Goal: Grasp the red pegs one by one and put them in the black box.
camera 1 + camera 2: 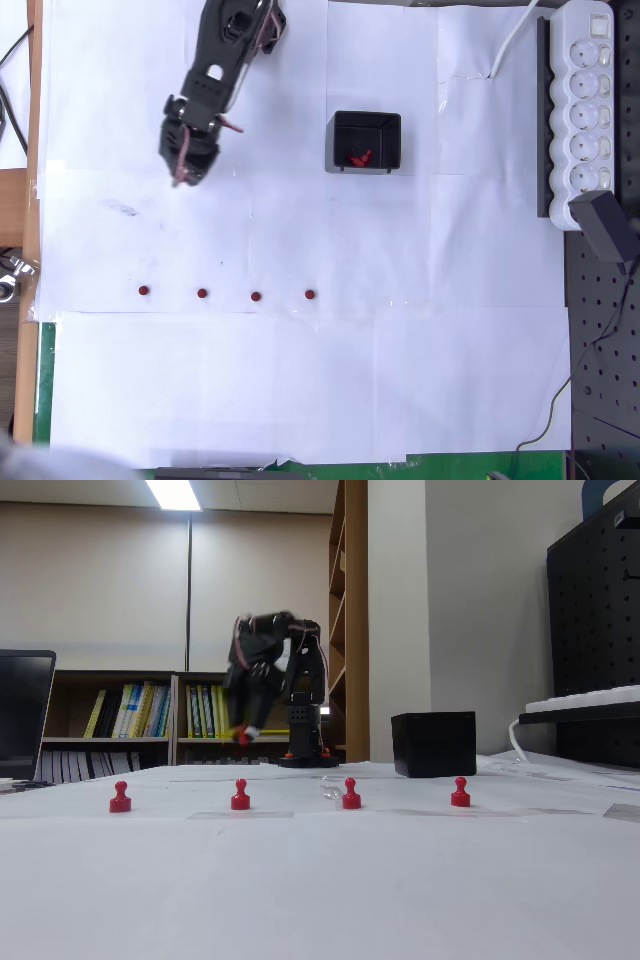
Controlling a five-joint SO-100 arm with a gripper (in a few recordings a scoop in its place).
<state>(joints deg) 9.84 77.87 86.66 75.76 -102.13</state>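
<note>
White paper is covering the table in the overhead view; four small dark-red round pegs (226,294) are standing in a row, well apart from the small black open-topped plastic box (366,141) holding others. The fixed view is blurring the black two-finger gripper (243,736), apparently clenching something red, though I cannot tell. Centring over the box before releasing should help.

Red pegs (240,795) glossy plastic; black box (366,142) glossy plastic inside; table cover (300,380) matt white paper.
</note>
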